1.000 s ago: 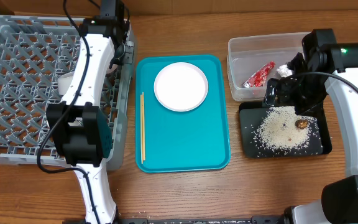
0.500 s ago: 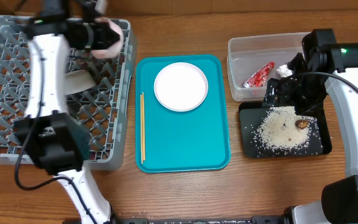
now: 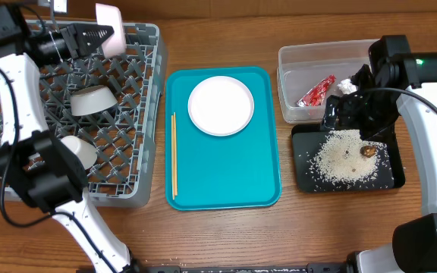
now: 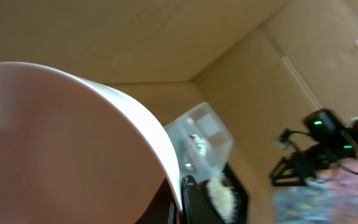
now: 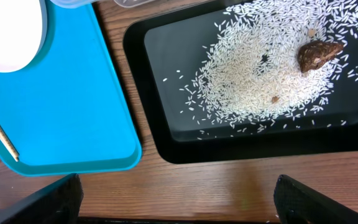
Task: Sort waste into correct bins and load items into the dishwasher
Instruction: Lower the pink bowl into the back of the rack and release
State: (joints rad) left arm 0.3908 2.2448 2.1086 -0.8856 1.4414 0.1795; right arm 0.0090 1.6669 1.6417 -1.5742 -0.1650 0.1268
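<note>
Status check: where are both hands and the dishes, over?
Left hand shut on pale bowl at dish rack's far edge. Right hand open by black tray. Plate, chopsticks on teal tray, unloaded.

No readable text, labels or numbers anywhere, candy wrapper [image 3: 316, 91] too small to show any print

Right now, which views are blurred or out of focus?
Left wrist: worst, the white dish fills the frame close up and soft, the clear tub behind it smeared. Overhead: crisp on the teal tray and rice; only that dish, at the top edge of the dish rack, and the left arm look slightly blurred. Right wrist: sharp, single grains distinct.
</note>
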